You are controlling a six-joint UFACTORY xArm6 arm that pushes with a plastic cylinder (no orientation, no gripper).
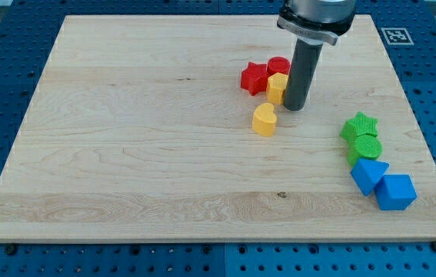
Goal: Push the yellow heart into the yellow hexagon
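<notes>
Because the small yellow plastic heart point(264, 120) lies just below the yellow plastic hexagon point(277, 88) with a thin strip of bare board between them, the job looks nearly finished, yet the crowding around the target makes the last nudge risky. Going from the view's left, the pale wooden board point(125, 154) is bare until the red star-shaped block point(254, 78), which touches the hexagon's left side; a red round block point(279, 65) sits just behind the hexagon. My tip point(294, 107) rests on the board at the hexagon's right edge, touching or nearly so (it is a plain rod, so it clasps nothing and only pushes). It stands on the wrong side of the heart, up and to the right, so any move from here could shove the hexagon into the red blocks and away from the heart. I judge the tip must circle below the heart first. Far right, the green star point(359, 125), green round block point(367, 146) and two blue blocks point(383, 185) sit bunched together.
</notes>
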